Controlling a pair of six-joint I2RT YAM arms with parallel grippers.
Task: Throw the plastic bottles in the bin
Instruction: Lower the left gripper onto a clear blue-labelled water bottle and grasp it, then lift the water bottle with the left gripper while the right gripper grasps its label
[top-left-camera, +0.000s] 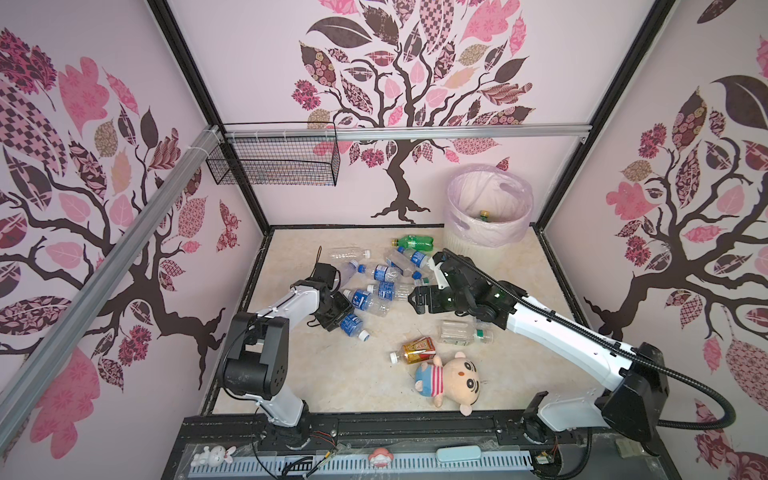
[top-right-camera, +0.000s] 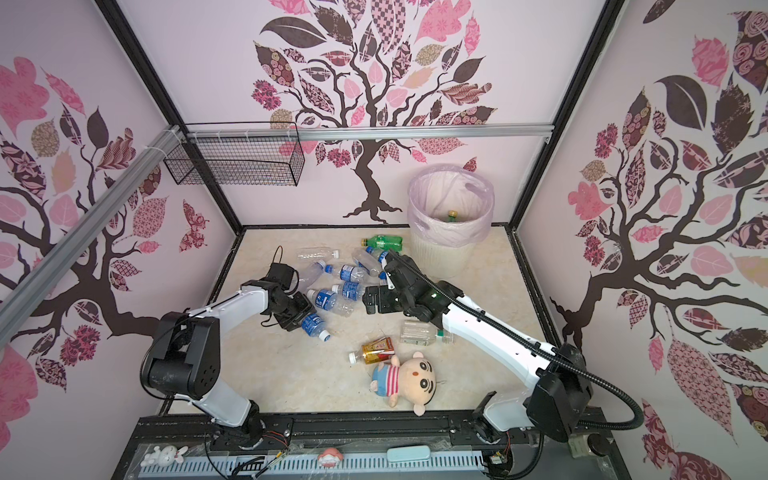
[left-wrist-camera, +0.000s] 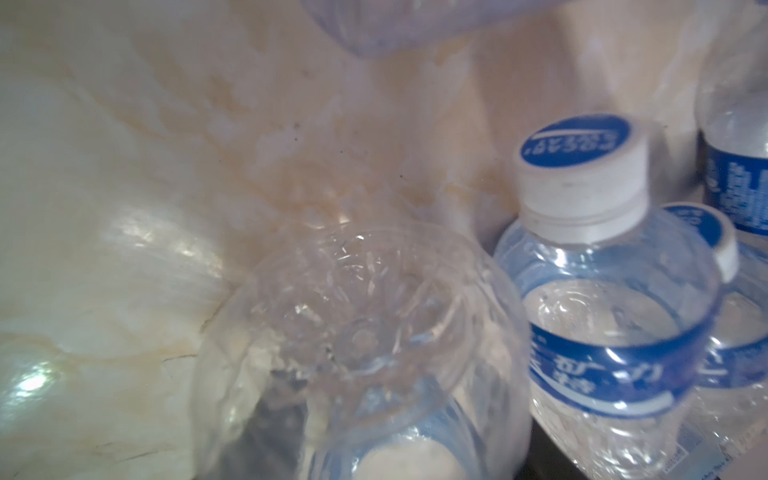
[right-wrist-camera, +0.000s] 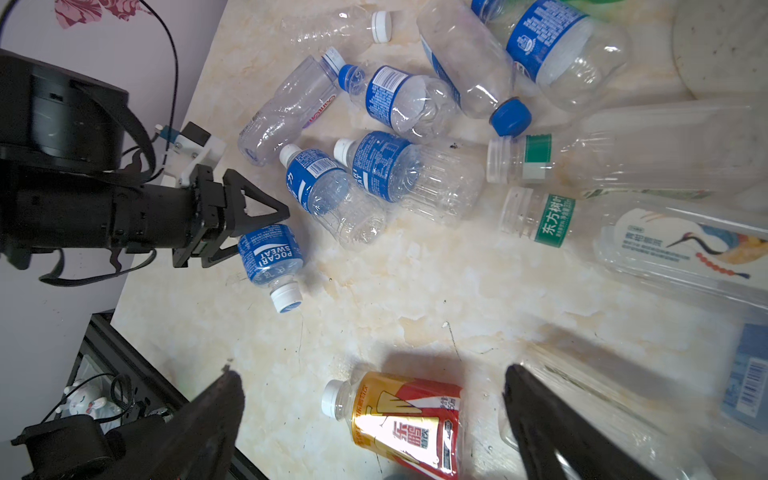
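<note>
Several plastic bottles lie on the marbled table in both top views, mostly clear with blue labels. My left gripper (top-left-camera: 337, 319) (right-wrist-camera: 259, 235) is shut on the base end of a blue-labelled bottle (top-left-camera: 353, 326) (top-right-camera: 314, 325) (right-wrist-camera: 270, 255) that still rests on the table; its clear base (left-wrist-camera: 353, 332) fills the left wrist view. My right gripper (top-left-camera: 420, 298) (right-wrist-camera: 372, 374) hangs open above the table. Below it lies the amber bottle (right-wrist-camera: 407, 419) (top-left-camera: 417, 349). The bin (top-left-camera: 461, 245) (top-right-camera: 440, 257) stands at the back right, and a bottle's cap (top-left-camera: 483, 215) shows inside it.
A plush doll (top-left-camera: 449, 380) in a striped shirt lies near the front, next to the amber bottle. A black wire basket (top-left-camera: 274, 162) hangs on the back left rail. A green bottle (top-left-camera: 413, 243) lies just left of the bin. Walls close off three sides.
</note>
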